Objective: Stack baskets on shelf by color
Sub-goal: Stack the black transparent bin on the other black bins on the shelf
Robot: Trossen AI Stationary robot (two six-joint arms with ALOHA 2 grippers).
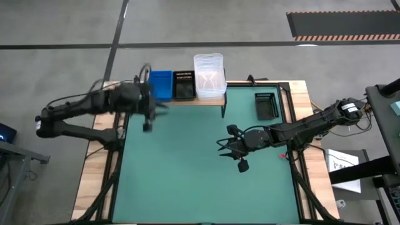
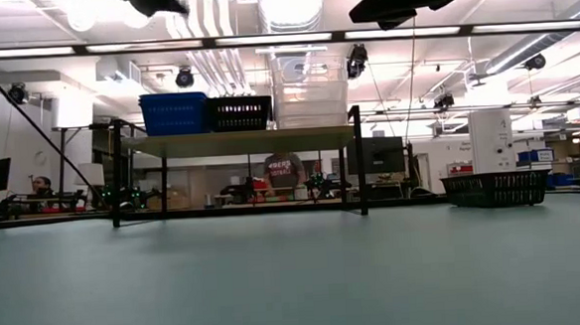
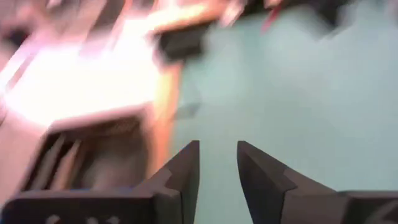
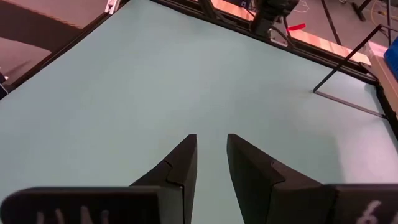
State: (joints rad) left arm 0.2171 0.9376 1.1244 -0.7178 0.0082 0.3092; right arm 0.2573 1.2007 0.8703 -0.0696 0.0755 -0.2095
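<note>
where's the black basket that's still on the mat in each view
High view: the black basket lies at the mat's far right corner, apart from the shelf.
Low view: it sits at the right edge, right of the shelf.
Left wrist view: too blurred to tell.
Right wrist view: not in it.
Shared landmark: the shelf.

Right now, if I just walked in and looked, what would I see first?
Probably the shelf at the back of the green table, with a bright blue stack, a black stack and a tall clear stack of baskets side by side. One black basket sits alone on the mat near the right edge. The left gripper hangs by the shelf, the right gripper mid-table, both empty.
</note>
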